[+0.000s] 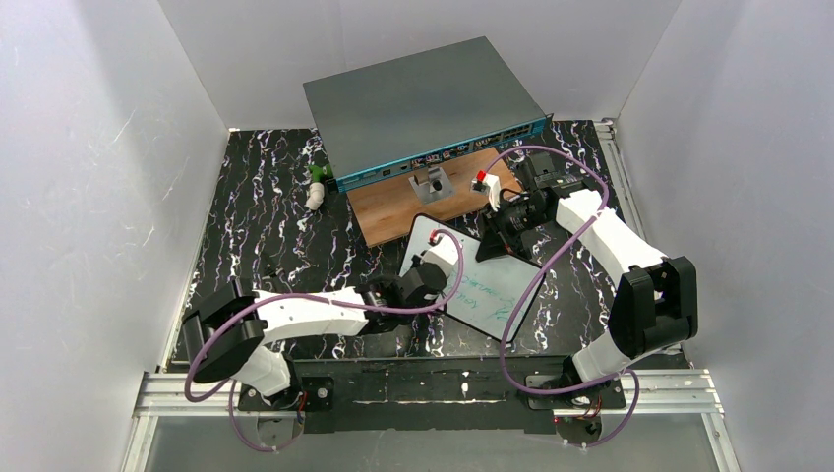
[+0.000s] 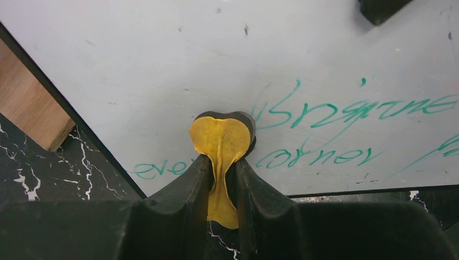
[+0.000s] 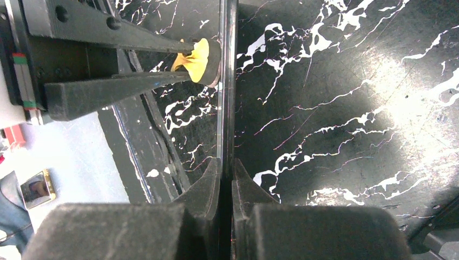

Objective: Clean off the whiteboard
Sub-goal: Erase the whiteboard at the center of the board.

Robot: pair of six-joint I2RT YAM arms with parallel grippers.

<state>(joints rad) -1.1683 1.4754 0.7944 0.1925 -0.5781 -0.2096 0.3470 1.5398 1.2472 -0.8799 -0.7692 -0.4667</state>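
the left pincer [image 2: 222, 162] is closed on a small yellow-and-black eraser pad [image 2: 222, 135], pressing it onto the small white rectangular whiteboard [image 1: 492, 285] at the top view's lower centre. the right pincer [image 3: 226, 169] clamps the board's edge, probably steadying it while the green handwriting [image 2: 352, 111] is wiped.

A grey, teal-fronted box [image 1: 423, 98] sits far back on the black marbled tabletop [image 1: 266, 226]. Before it a wooden board [image 1: 393, 218] bears a metal bracket [image 1: 430, 185]. A green-white object [image 1: 316, 187] lies left.

left end effector [image 2: 222, 165] pinching yellow eraser pad [image 2: 222, 138], pressed against whiteboard [image 2: 162, 59], green handwriting [image 2: 346, 111]
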